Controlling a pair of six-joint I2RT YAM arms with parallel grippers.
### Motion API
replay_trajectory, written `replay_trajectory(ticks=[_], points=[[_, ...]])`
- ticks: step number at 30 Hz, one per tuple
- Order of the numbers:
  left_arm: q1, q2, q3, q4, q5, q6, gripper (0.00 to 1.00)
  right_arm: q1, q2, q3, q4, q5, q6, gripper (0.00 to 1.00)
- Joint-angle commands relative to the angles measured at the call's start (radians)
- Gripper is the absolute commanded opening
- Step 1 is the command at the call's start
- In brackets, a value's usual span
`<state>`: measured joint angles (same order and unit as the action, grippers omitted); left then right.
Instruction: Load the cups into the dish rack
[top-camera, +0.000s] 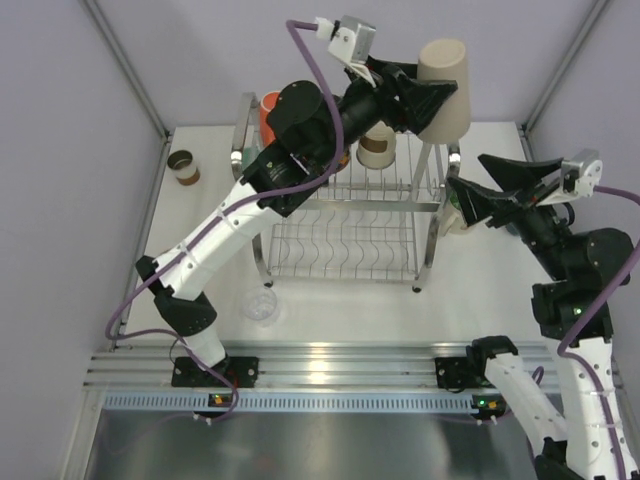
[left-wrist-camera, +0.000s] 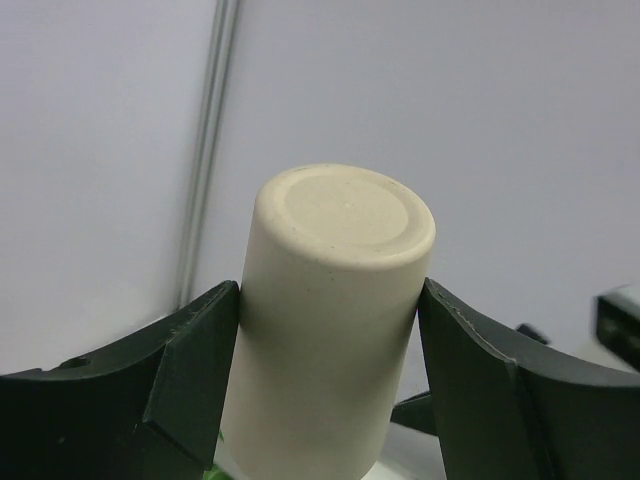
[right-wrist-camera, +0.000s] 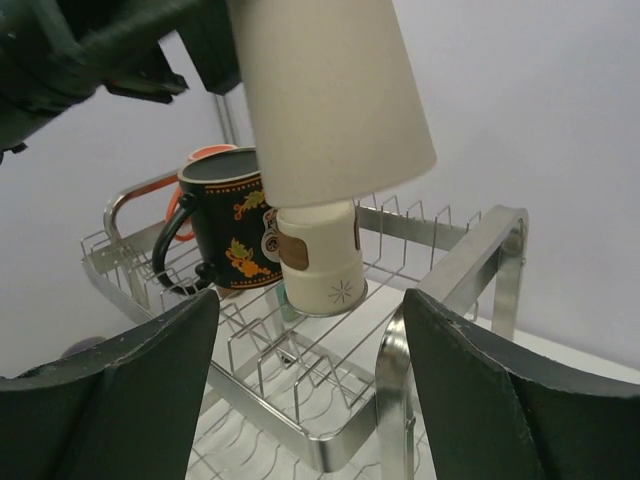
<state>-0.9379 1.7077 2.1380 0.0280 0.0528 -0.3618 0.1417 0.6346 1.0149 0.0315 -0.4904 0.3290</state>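
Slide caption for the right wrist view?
Left gripper holds beige cup inverted above black mug and paper cup on dish rack.

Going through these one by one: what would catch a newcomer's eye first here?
A tall beige cup, gripped upside down by the left jaws, hangs above the far right end of the dish rack. A black patterned mug and a paper cup sit on its upper tier; the right jaws stand open beside it.

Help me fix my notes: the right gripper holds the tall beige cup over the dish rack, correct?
No: the left gripper holds the tall beige cup over the dish rack; the right gripper is open and empty. The top external view shows it.
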Motion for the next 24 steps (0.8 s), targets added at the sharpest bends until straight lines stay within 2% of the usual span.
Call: replay_trajectory(ticks=[1,11,24], points=[[-0.004,0.015,0.039,-0.052,-0.08,0.121,0.0,0.006,-0.041,0.048,-0.065,0.068,-0.034,0.75],[-0.004,0.069,0.048,-0.077,-0.128,0.225,0.0,0.006,-0.095,0.151,-0.116,0.102,-0.083,0.76],[-0.004,0.073,0.0,-0.085,-0.202,0.284,0.0,0.015,-0.108,0.191,-0.166,0.15,-0.11,0.77]])
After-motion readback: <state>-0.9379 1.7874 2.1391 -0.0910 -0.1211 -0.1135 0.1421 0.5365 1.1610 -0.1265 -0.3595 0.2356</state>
